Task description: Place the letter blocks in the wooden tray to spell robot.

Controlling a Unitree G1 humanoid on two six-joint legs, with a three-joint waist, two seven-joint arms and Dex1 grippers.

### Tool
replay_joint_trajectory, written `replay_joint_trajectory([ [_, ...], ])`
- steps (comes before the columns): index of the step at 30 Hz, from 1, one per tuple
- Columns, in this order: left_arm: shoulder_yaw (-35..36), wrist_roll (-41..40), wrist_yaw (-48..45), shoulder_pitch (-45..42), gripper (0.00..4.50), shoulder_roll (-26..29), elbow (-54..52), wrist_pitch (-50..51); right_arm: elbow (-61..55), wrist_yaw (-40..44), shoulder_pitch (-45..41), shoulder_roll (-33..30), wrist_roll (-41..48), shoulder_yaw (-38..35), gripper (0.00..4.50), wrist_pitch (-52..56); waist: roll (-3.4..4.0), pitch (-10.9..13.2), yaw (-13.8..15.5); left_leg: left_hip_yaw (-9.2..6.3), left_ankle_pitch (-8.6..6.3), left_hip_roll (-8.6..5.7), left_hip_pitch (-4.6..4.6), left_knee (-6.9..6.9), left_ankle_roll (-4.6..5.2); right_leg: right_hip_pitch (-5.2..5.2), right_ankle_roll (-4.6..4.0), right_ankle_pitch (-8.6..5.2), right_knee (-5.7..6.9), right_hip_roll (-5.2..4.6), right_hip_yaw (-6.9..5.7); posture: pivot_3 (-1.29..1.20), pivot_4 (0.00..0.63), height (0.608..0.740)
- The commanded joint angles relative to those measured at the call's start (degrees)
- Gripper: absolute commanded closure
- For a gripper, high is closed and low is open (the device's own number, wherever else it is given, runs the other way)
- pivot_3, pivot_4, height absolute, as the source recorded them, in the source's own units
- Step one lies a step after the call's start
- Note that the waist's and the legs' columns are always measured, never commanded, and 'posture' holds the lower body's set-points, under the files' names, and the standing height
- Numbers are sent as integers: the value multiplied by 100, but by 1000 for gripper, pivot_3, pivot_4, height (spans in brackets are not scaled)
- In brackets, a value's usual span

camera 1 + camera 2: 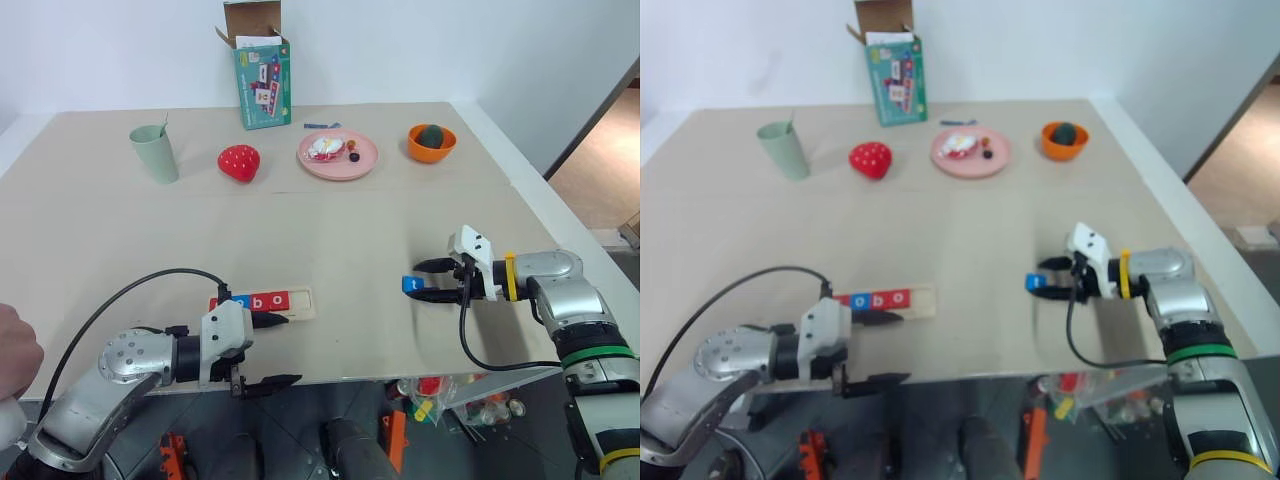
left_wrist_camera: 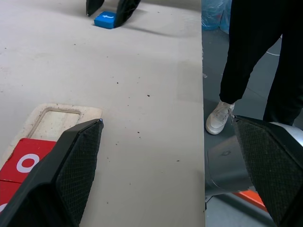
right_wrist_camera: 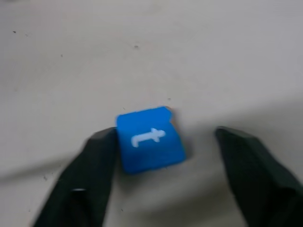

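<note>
The wooden tray [image 1: 300, 300] lies near the table's front edge. Red and blue letter blocks [image 1: 262, 300] fill its left part, and its right end is bare. A blue letter block marked t [image 3: 150, 139] lies flat on the table to the right. My right gripper [image 1: 416, 282] is open around it: one finger [image 3: 94, 161] touches its side and the other stands apart. My left gripper [image 1: 275, 350] is open wide and empty at the table's front edge, one finger [image 1: 268, 320] just in front of the tray.
Along the back stand a green cup [image 1: 155, 152], a red strawberry toy [image 1: 239, 162], a pink plate [image 1: 338, 170], an orange bowl [image 1: 431, 150] and a teal box [image 1: 262, 85]. A person's hand [image 1: 15, 350] is at the left edge. A person's legs [image 2: 255, 61] stand beside the table.
</note>
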Motion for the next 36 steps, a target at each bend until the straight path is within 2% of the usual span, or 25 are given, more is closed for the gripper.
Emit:
replay_joint_trajectory([
  [1, 52, 15, 1, 46, 0, 26, -85, -103, -303, 221, -36, -9, 102, -57, 2552, 135, 0, 0, 1, -1, 0, 0, 0, 0, 0, 0, 0, 0, 0, 0, -1, 0, 150, 740],
  [3, 44, 22, 21, 60, 0, 17, -103, -97, -387, 246, 22, -4, 95, -60, 3189, 153, 0, 0, 6, -1, 0, 0, 0, 0, 0, 0, 0, 0, 1, 0, -1, 0, 150, 740],
  [4, 37, 32, 26, 72, 0, 14, -101, -106, -473, 289, 59, -4, 116, -60, 3305, 210, 0, 0, 7, -1, 0, 0, 0, 0, 0, 0, 0, 0, 1, 0, -1, 0, 150, 740],
  [9, 54, 46, 89, 141, 0, -28, -68, -122, -1574, 238, 250, 198, 339, 14, 3304, 819, 1, 0, -2, -2, 0, 1, -1, 0, 0, -1, 0, 0, 1, 0, -2, 0, 150, 740],
  [16, 607, -205, 815, 228, 0, -619, 227, 16, -2627, -337, -130, 1082, 287, 503, 3304, 1522, 1, 0, -7, -9, 2, 4, 1, 5, -3, -1, 0, 5, 8, 4, -7, 0, 150, 740],
  [24, 914, -121, 1044, 536, 0, -727, 395, -176, -2091, -850, -744, 2078, -177, 1216, 3304, 1375, -1, -1, 14, -14, 2, 4, -12, 5, -4, -8, -2, 4, 6, 1, -15, 0, 150, 740],
  [36, 879, 35, 1231, 882, 0, -798, 195, -343, -1885, -401, -747, 2085, -288, 1521, 3304, 1208, -1, -1, 46, -20, 2, 2, -17, 6, -4, -8, -2, 3, 3, -7, -27, 0, 150, 740],
])
